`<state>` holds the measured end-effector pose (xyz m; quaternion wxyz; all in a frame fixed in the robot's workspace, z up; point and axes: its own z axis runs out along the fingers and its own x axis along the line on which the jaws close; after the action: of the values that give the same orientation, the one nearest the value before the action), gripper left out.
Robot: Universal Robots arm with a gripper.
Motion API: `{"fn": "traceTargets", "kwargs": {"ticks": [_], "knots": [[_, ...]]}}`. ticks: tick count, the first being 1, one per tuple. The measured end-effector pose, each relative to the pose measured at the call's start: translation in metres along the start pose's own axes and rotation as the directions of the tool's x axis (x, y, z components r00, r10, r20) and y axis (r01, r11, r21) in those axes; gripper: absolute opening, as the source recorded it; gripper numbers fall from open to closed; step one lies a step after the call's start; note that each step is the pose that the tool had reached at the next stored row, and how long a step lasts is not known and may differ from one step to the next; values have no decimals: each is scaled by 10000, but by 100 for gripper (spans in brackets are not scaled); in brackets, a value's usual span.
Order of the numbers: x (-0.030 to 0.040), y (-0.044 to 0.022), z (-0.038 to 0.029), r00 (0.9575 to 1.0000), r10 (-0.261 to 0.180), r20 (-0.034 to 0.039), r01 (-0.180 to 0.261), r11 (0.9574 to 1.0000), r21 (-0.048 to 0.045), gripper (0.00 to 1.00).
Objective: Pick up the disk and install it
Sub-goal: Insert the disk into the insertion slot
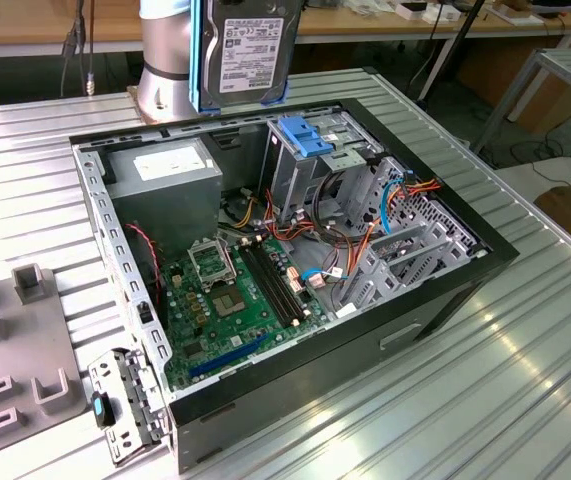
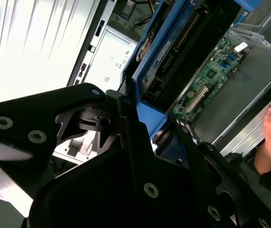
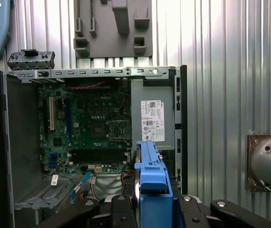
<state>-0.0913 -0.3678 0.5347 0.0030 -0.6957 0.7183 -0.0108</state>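
Blue-railed disk (image 1: 250,50): we see it held upright in the air, its white barcode label facing the exterior view. It hangs above the far wall of the computer case, just beside the silver arm (image 1: 165,50). It touches nothing in the case.
Hand (image 3: 153,206): closed on the disk. In the first wrist view we see the black fingers (image 3: 121,209) pressed against both faces, with one blue rail edge standing up between them. In the second wrist view the disk's (image 2: 173,52) dark underside runs away from the black hand body.
Computer case (image 1: 435,310): it lies open on its side near the middle of the ribbed metal surface (image 1: 525,380).
Inside the case: we make out a green motherboard (image 1: 235,300) on the floor. A grey power supply (image 1: 165,170) with a white sticker sits in the far corner on the exterior view's left, and a metal drive cage (image 1: 295,175) stands beside it.
Blue latch plate (image 1: 302,135): it sits on top of the drive cage, below the disk and apart from it.
Grey fixture plate (image 1: 5,380): it lies at the surface's edge on the exterior view's left, well apart from the disk.
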Motion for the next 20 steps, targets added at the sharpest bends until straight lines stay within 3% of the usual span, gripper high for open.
{"fn": "traceTargets", "kwargs": {"ticks": [3, 5, 10, 14, 20], "knots": [[77, -2, 2, 10000, 0, 0, 0, 10000, 0, 37], [170, -6, 5, 10000, 0, 0, 0, 10000, 0, 37], [266, -9, 11, 10000, 0, 0, 0, 10000, 0, 37], [445, -21, 14, 10000, 0, -1, 0, 10000, -19, 37], [604, -62, 22, 10000, -1, 1, 1, 10000, -56, 37]]}}
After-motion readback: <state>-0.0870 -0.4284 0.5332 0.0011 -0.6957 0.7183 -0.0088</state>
